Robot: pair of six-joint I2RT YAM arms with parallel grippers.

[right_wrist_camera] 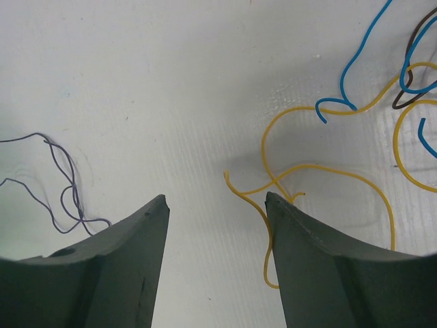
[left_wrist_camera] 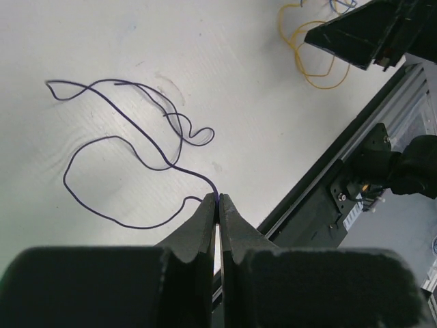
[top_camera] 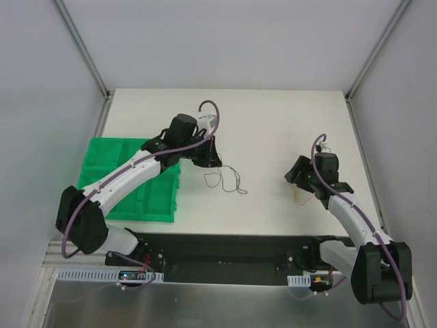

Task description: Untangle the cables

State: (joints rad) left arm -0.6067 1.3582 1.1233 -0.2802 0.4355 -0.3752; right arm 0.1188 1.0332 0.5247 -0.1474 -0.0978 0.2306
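- My left gripper [left_wrist_camera: 218,201] is clenched partway along the purple wire [left_wrist_camera: 193,173], whose loops lie ahead on the table [left_wrist_camera: 102,41].
- My right gripper [right_wrist_camera: 216,197] stands released just above the yellow wire [right_wrist_camera: 328,166].
- The blue wire [right_wrist_camera: 355,65] is cut off at the right wrist view's edge.

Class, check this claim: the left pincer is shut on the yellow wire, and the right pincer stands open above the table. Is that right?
No. The left pincer is shut on the purple wire, not the yellow wire, as the left wrist view shows. The right pincer does stand open above the table.
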